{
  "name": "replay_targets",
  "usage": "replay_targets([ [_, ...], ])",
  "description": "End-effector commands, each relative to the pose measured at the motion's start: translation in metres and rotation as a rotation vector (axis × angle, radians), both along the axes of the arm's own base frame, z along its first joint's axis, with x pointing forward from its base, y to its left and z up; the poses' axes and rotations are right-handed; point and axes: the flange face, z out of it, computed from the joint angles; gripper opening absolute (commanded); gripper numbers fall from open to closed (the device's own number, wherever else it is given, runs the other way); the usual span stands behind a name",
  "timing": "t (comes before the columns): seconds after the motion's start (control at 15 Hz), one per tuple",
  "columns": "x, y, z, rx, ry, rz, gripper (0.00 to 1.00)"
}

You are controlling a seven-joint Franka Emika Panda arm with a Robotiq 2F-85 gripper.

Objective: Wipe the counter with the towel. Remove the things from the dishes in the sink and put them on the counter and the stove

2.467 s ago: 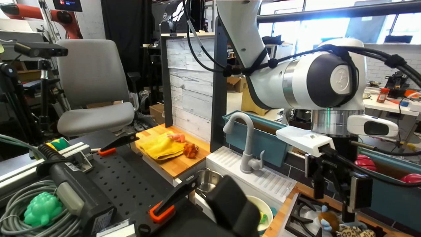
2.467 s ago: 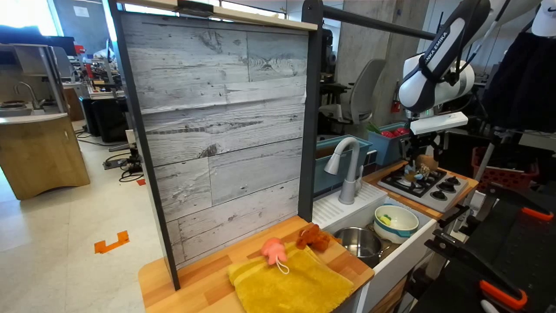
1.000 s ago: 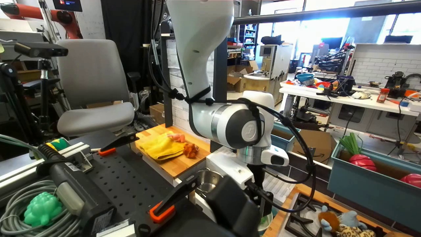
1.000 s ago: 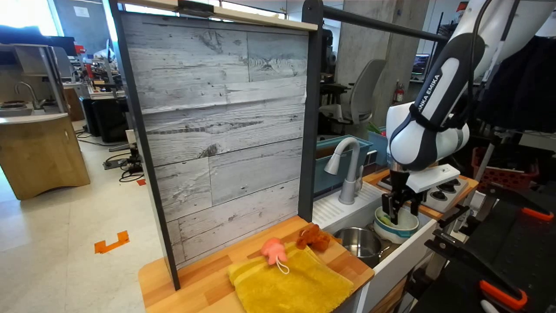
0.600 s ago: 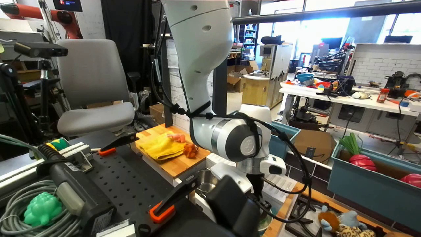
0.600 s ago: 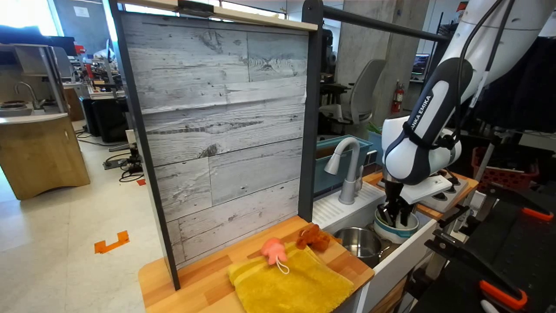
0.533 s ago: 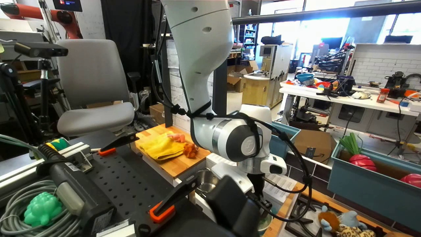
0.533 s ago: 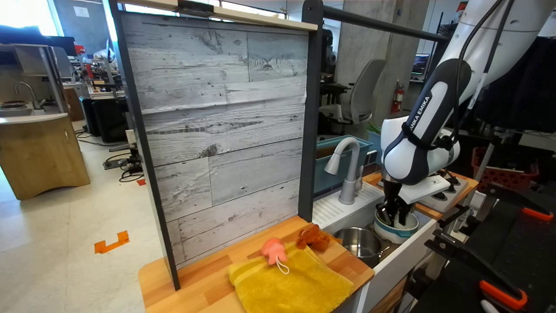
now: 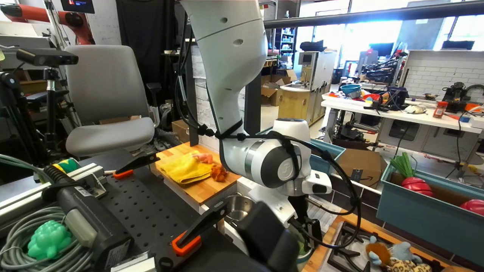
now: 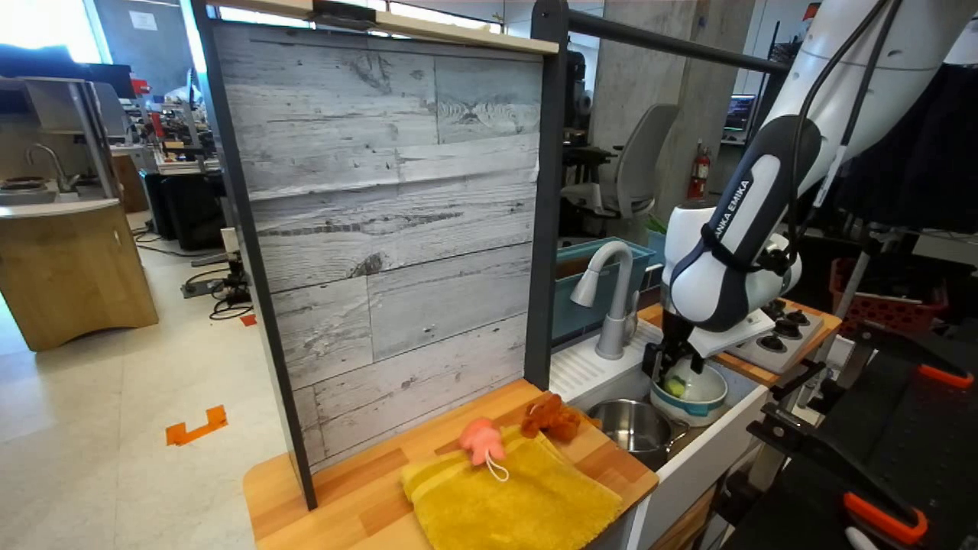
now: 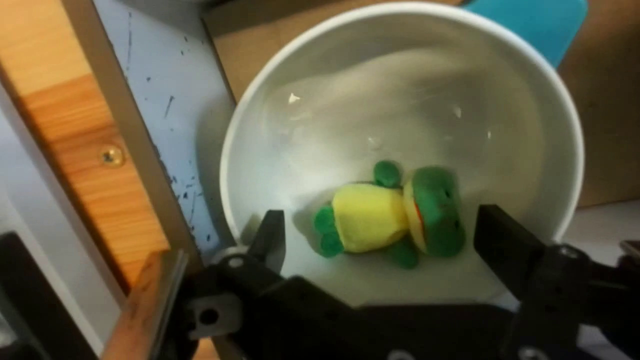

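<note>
Plush toy (image 11: 371, 218) lies crosswise in the wrist view, head rightward.

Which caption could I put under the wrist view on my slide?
A green and yellow toy lies in a white bowl, below the open gripper.

From here a blurred black shape (image 9: 266, 238) partly hides the bowl (image 9: 304, 259) — the towel (image 10: 516, 496) runs off an exterior view's bottom edge.
</note>
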Motion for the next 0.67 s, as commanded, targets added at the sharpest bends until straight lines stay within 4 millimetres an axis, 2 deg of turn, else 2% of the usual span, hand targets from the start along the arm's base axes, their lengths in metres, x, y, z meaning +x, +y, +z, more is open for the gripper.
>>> replay_targets([
  [0.0,-0.003,-0.002,-0.017,-0.036,-0.023,0.031,0.75],
  [0.07,-0.005,-0.003,-0.021,-0.043,-0.015,0.03,0.73],
  [0.13,-0.007,-0.004,-0.025,-0.05,-0.004,0.031,0.66],
  [0.6,-0.009,0.001,-0.031,-0.071,0.011,0.051,0.14],
])
